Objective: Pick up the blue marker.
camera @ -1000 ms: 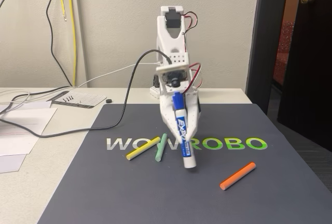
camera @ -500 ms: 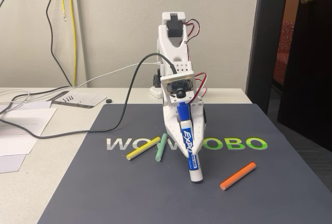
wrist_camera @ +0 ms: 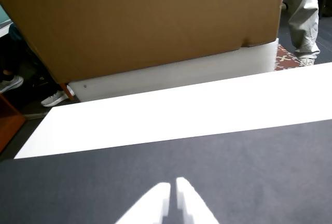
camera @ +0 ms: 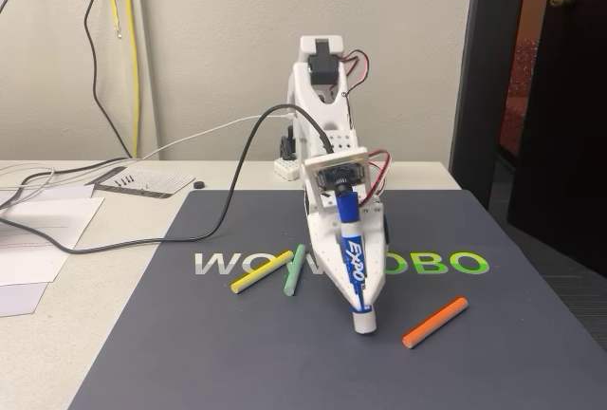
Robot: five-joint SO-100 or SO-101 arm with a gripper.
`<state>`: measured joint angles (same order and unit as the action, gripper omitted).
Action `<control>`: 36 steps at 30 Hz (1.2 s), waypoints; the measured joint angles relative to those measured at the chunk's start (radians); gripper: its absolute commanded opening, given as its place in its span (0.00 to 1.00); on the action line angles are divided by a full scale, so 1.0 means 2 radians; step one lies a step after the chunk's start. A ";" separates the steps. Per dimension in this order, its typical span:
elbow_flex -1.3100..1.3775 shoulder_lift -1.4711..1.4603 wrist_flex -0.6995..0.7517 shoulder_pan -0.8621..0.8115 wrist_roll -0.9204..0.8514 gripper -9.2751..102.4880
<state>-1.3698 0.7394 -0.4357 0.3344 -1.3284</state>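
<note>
The blue marker [camera: 354, 260], a white barrel with a blue label and blue cap, hangs steeply tilted in the fixed view, cap up and white end low over the dark mat [camera: 285, 353]. My white gripper [camera: 363, 307] points forward, nearly level, and is shut on it. Whether the marker's lower end touches the mat I cannot tell. In the wrist view my gripper [wrist_camera: 172, 199] shows two white fingertips nearly together at the bottom edge, above the mat [wrist_camera: 259, 167]; the marker is hidden there.
On the mat lie a yellow stick [camera: 262, 271], a pale-green stick [camera: 295, 270] and an orange stick [camera: 435, 322]. Papers [camera: 43, 230] and a black cable [camera: 223, 211] sit at left. A cardboard box [wrist_camera: 140, 22] and a person's legs [wrist_camera: 303, 16] stand beyond the table edge.
The arm has swung right in the fixed view and down with the marker in its grip. The marker's white end has dropped closer to the mat, nearer the orange stick.
</note>
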 measured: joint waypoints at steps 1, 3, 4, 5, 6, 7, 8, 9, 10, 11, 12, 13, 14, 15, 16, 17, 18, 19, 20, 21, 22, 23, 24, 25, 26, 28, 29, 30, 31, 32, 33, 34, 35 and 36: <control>0.007 -0.002 0.007 0.002 0.003 0.08; 0.018 -0.004 0.021 0.005 0.003 0.08; 0.026 -0.007 0.025 0.006 0.003 0.08; 0.035 -0.013 0.028 0.008 0.002 0.08; 0.044 -0.019 0.031 0.008 0.002 0.08; 0.055 -0.025 0.034 0.009 0.001 0.08; 0.065 -0.030 0.038 0.010 0.002 0.08; 0.074 -0.037 0.041 0.011 0.003 0.08; 0.084 -0.041 0.045 0.013 0.005 0.08; 0.093 -0.045 0.049 0.014 0.008 0.08; 0.099 -0.048 0.052 0.015 0.009 0.08; 0.104 -0.051 0.054 0.017 0.012 0.08; 0.107 -0.053 0.055 0.018 0.012 0.08; 0.108 -0.054 0.055 0.019 0.013 0.08; 0.108 -0.054 0.055 0.019 0.015 0.08; 0.108 -0.054 0.055 0.019 0.016 0.08; 0.104 -0.054 0.048 0.019 0.019 0.08; 0.094 -0.054 0.038 0.019 0.019 0.08; 0.091 -0.054 0.033 0.019 0.017 0.08; 0.081 -0.051 0.022 0.019 0.018 0.08; 0.057 -0.044 -0.001 0.018 0.019 0.08; 0.028 -0.036 -0.028 0.017 0.023 0.08; -0.003 -0.024 -0.047 0.015 0.025 0.08; -0.035 -0.009 -0.065 0.013 0.025 0.08; -0.070 0.005 -0.088 0.009 0.025 0.08; -0.132 0.037 -0.116 0.005 0.025 0.08; -0.163 0.055 -0.123 0.002 0.025 0.08; -0.183 0.066 -0.128 0.000 0.024 0.08; -0.200 0.078 -0.133 -0.002 0.024 0.08; -0.230 0.101 -0.132 -0.005 0.024 0.09; -0.263 0.122 -0.135 -0.006 0.024 0.10; -0.295 0.145 -0.137 -0.009 0.024 0.12; -0.327 0.169 -0.137 -0.011 0.024 0.14; -0.357 0.195 -0.133 -0.015 0.024 0.15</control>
<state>-2.0847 1.1290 -0.7010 0.3053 -1.2809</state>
